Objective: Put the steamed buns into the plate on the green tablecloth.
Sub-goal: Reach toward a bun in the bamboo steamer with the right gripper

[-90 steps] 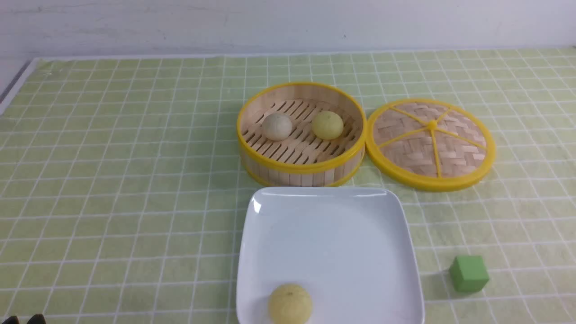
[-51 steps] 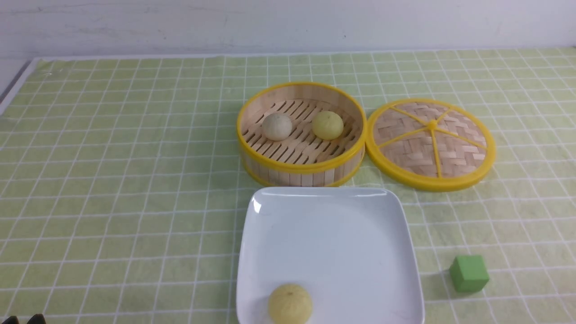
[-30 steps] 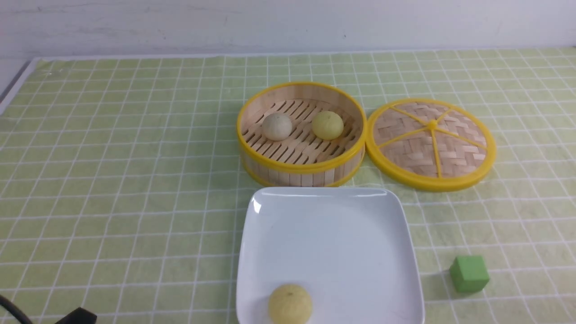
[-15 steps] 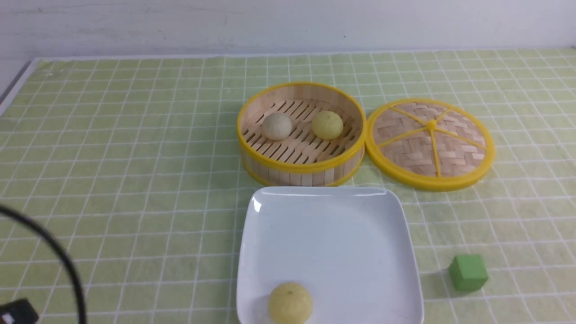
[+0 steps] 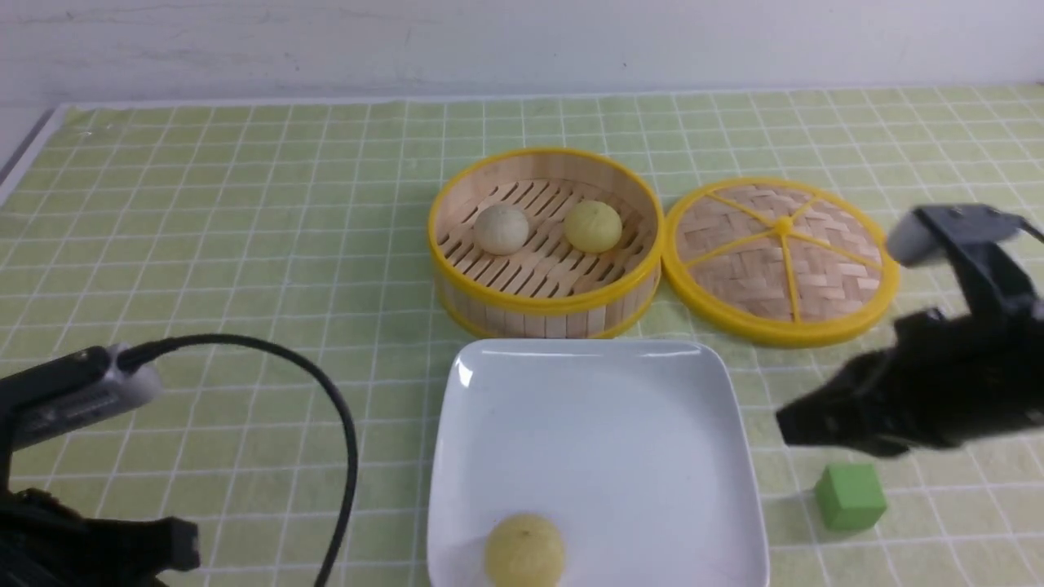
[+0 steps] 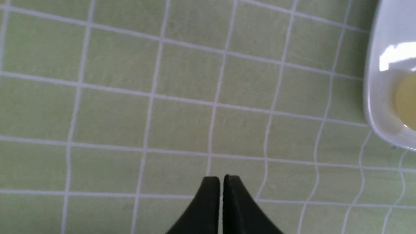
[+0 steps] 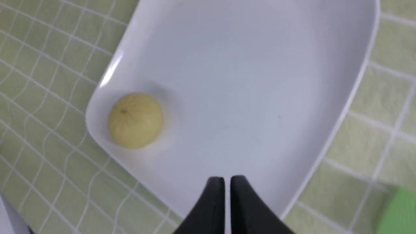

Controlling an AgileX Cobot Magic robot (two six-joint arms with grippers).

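Steamed bun [image 7: 135,120] on plate [image 7: 260,65] lies apart from right fingers [image 7: 213,198].

Bamboo steamer [image 5: 540,319]: round, yellow rim at top and base, side wall of upright pale strips, slatted floor. Open, sits centre, toward the far side.

Lid [image 5: 781,259]: woven bamboo, yellow rim, thin yellow spokes meeting at a small hub. Lies flat just right of the steamer; rims touching or nearly so, cannot tell which.

Green cube [image 5: 850,497]: small, matte, alone at near right, well apart from steamer and lid. The cube [image 7: 398,211] also shows as a blurred green corner in the right wrist view.

White wall [image 5: 522,41] behind, faintly scuffed.
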